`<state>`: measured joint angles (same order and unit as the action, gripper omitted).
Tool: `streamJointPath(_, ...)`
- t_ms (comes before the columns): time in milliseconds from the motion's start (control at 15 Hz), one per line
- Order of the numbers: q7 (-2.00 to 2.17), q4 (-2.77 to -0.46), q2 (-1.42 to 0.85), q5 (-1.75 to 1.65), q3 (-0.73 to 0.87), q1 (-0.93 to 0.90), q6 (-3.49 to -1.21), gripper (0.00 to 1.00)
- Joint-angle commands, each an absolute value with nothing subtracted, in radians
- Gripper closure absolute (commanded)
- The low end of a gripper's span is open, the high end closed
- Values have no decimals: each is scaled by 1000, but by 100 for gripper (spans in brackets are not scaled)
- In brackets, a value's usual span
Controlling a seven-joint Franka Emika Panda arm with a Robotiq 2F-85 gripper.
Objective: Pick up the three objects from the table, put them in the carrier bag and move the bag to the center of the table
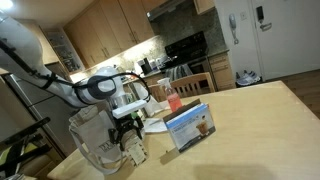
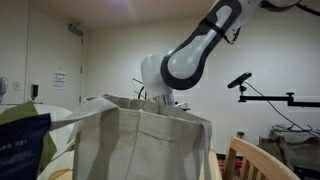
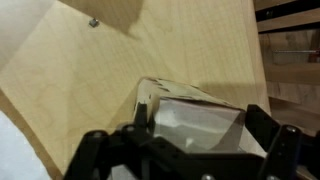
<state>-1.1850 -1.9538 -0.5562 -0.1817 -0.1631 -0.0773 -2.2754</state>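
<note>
Open around a small pale boxy item, the tool hangs low over the pale tan wooden desk in an exterior view, at the end of the white robot arm. Item and tool sit just beside a whitish, opaque cloth carrier bag that stands upright near the desk's edge; the item rests on the desk. On the far side of the tool from the bag, a light-blue flat carton picturing a drink stands on its edge on the desk. A pink-red bottle stands behind the carton.

In an exterior view from low on the desk, the carrier bag fills the foreground with its mouth open upward. The robot arm curves down behind the bag's rim, which hides the tool. A dark navy packet shows at the picture's edge, beside the bag.

In the wrist view, the tool has its dark fingers on either side of the pale boxy item, which rests on bare desk. A patch of the whitish bag shows in the lower corner, apart from the item.
</note>
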Motion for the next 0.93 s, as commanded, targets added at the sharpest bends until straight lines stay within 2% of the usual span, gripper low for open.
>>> streamJointPath(0,-1152,-1995,-522,-193,-163,-80,-2283,0)
streamJointPath(400,-1164,-1993,-517,-185,-167,-70,-2281,0)
streamJointPath(467,-1161,-1992,-516,-186,-166,-70,-2284,25)
streamJointPath(533,-1165,-1992,-515,-186,-166,-68,-2285,26)
streamJointPath(600,-1165,-1991,-511,-187,-165,-69,-2280,34)
streamJointPath(733,-1164,-1989,-504,-189,-163,-69,-2281,37)
streamJointPath(867,-1165,-1986,-503,-189,-163,-70,-2278,46)
